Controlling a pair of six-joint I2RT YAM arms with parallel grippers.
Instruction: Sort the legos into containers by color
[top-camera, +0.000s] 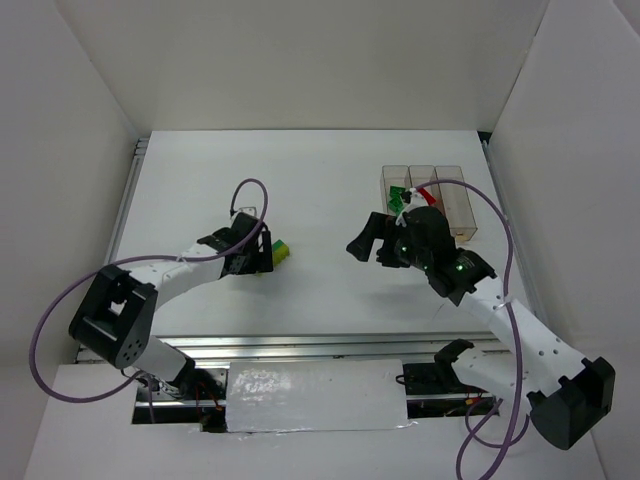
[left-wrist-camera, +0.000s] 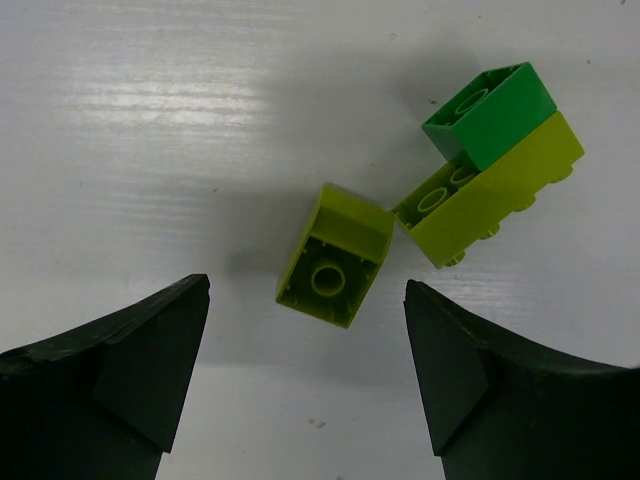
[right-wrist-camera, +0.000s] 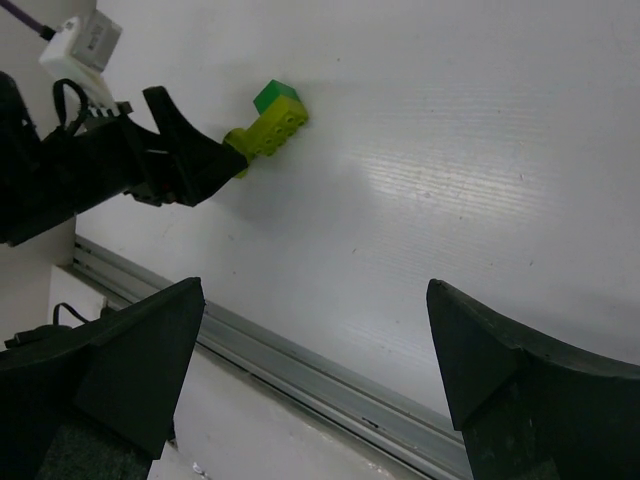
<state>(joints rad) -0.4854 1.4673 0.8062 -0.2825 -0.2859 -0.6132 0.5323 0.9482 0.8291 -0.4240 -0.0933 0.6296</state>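
Lego brick (left-wrist-camera: 333, 256), yellow-green plastic, lies hollow side showing on the glossy white table (left-wrist-camera: 150, 120); left claw (left-wrist-camera: 306, 320) gapes wide near it, right claw (right-wrist-camera: 315, 300) wide, empty.

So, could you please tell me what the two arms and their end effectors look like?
The left arm and right arm have white links, black joints and trailing purple cables. The left end effector and right end effector are black, with broad wedge-shaped fingers. Green lights glow on the right wrist.
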